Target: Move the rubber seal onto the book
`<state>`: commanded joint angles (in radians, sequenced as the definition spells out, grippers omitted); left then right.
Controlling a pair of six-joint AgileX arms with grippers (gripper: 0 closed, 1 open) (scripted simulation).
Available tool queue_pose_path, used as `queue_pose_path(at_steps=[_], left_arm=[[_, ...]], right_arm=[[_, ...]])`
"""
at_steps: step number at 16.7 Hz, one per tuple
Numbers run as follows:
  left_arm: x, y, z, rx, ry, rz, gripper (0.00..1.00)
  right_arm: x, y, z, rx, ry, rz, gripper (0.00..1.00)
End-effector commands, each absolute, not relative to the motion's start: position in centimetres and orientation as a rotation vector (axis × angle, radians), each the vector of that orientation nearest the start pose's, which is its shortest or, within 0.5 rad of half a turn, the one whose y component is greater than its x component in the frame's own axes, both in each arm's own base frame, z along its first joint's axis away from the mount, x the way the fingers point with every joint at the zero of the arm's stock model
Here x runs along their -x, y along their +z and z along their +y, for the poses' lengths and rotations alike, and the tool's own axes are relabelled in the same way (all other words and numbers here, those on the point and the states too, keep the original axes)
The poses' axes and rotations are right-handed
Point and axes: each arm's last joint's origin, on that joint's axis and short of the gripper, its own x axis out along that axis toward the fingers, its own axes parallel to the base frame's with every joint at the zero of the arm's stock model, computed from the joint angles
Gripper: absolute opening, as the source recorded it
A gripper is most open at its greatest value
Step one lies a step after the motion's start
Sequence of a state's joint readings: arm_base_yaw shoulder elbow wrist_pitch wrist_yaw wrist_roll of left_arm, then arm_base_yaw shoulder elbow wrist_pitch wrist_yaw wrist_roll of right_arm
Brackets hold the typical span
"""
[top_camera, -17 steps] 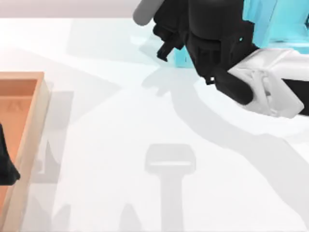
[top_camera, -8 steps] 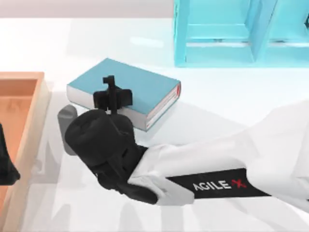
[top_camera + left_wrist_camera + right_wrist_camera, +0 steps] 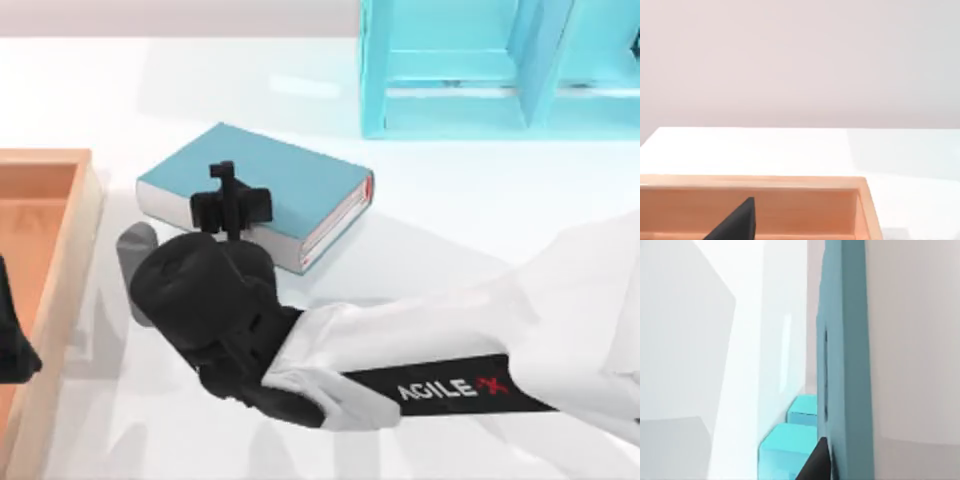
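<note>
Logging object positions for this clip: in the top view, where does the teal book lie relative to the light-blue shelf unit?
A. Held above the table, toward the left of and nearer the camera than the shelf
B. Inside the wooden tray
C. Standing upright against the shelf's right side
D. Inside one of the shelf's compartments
A: the book is held in the right gripper above the white table, apart from the shelf unit and from the wooden tray.

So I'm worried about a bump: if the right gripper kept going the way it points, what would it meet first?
Not the book: the right gripper already holds it by its near edge. What it would meet first is unclear.
</note>
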<state>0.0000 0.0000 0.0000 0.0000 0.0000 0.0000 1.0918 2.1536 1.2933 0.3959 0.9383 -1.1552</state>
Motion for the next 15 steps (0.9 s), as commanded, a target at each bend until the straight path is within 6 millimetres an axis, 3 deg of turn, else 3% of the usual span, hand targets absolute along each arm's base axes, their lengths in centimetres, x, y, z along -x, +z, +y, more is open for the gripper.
queue_pose_path(at_steps=[5, 15], left_arm=[[-10.6, 16.0, -0.1, 0.0, 0.0, 0.0, 1.0], [-10.6, 16.0, -0.1, 0.0, 0.0, 0.0, 1.0]], right_arm=[[-22.9, 13.2, 39.2, 1.548, 0.297, 0.12, 0.0], [-22.8, 10.3, 39.3, 1.549, 0.3, 0.119, 0.0]])
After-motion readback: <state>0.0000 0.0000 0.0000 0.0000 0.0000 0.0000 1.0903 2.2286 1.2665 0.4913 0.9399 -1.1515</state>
